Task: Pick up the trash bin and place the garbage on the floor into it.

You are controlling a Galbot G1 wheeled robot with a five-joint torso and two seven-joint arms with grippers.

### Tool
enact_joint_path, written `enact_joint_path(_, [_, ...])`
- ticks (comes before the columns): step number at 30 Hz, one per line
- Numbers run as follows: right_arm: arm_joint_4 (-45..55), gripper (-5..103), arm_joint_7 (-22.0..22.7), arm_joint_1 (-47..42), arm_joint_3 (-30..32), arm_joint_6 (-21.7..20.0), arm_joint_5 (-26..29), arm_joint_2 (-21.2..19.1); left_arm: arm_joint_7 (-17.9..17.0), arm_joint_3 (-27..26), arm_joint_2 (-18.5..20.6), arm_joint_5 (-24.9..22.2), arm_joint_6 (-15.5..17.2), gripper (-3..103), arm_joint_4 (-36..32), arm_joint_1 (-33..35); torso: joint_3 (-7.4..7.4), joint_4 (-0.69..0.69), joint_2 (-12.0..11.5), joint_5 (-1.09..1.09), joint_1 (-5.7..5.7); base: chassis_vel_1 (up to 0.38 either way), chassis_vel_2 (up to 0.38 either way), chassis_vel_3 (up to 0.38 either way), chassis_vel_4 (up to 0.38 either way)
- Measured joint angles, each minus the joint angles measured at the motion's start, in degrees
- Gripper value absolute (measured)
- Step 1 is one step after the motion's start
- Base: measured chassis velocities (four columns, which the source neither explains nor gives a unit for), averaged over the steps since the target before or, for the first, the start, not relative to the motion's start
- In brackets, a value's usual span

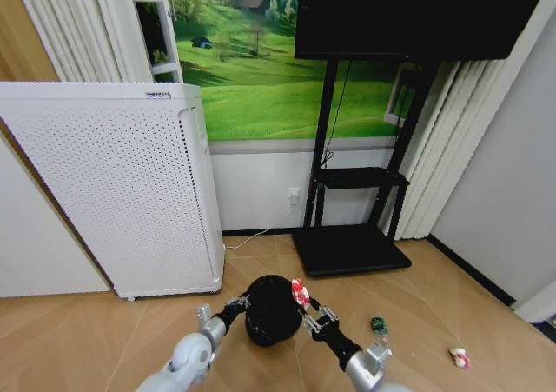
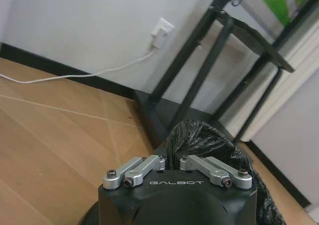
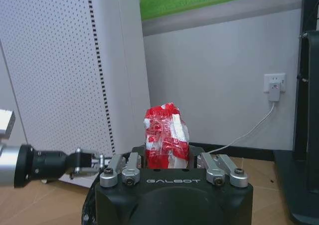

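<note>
1. The left gripper is clamped on the rim of the black trash bin, holding it.
2. The right gripper, closed around a red-and-white crumpled wrapper, hovers at the bin's rim.
3. Judged next: centre over the opening, then release; the green bottle and another wrapper remain on the floor.

Living-room style indoor set, home-like. Wood-look plank floor, white walls with dark baseboard, pale curtains at both sides. Big green meadow mural on back wall. Black TV on black floor stand. Tall white perforated air purifier at left. Wall socket with white cable plugged in.
</note>
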Motion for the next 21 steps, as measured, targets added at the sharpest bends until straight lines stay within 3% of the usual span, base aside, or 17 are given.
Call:
enact_joint_path(5, [-3.2,43,1.2,0.1,-3.4,0.4,-3.8,1.6,2.8,-0.6,0.0,-0.3,1.3,7,-1.5,1.7,0.0,0.0,0.0,-0.01,0.0,0.0,0.0,0.0,0.0])
enact_joint_path(12, [-4.4,41,2.3,0.1,-5.7,0.5,-5.5,3.5,3.6,-1.1,-0.6,0.6,1.3,7,-1.9,2.8,0.0,0.0,0.0,-0.01,0.0,0.0,0.0,0.0,0.0])
enact_joint_path(17, [-4.4,54,3.5,0.1,-5.3,0.6,-5.6,3.6,3.6,-1.4,-1.0,1.6,1.3,7,-2.2,3.6,-0.01,0.0,0.0,-0.01,0.0,0.0,0.0,0.0,0.0])
enact_joint_path(18, [-4.4,65,4.5,0.1,-5.0,0.6,-5.5,3.8,3.6,-1.8,-1.4,2.2,1.2,7,-2.4,4.2,0.0,0.0,0.0,-0.01,0.0,0.0,0.0,0.0,0.0])
enact_joint_path(21, [-4.3,76,5.5,-0.2,-4.4,0.6,-5.5,4.4,3.6,-2.5,-2.0,2.7,1.1,7,-2.7,5.5,-0.01,0.0,0.0,-0.01,0.0,0.0,0.0,0.0,0.0])
